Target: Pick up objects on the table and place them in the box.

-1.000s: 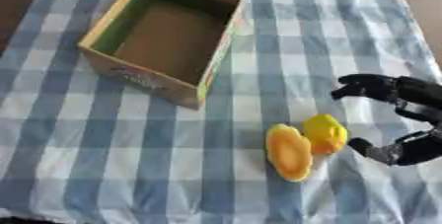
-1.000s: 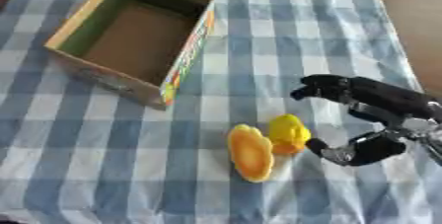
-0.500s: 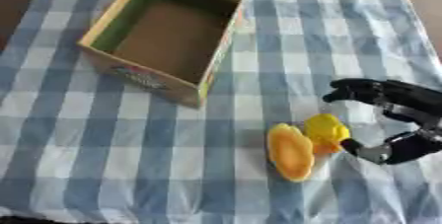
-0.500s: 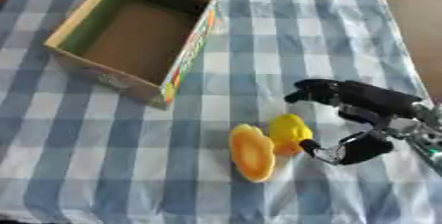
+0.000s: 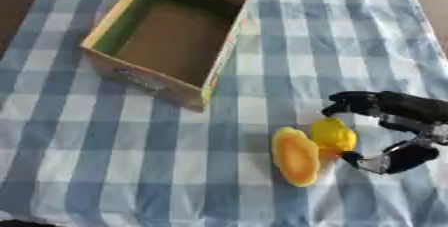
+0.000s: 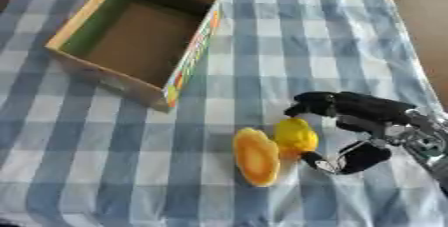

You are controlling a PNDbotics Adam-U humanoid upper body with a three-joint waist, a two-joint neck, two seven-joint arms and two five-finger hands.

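Right eye view: right hand enters from 3 o'clock, fingers and thumb curled apart around a yellow rounded object, fingertips just beside it; actual contact cannot be confirmed. Object is smooth and glossy, about as wide as it is tall. Touching it at 9 o'clock lies an orange oval object, flatter, long axis near 12 to 6. Both rest on a blue-and-white checked tablecloth. An open cardboard box with a green inner wall sits well apart toward 10 o'clock, interior bare.
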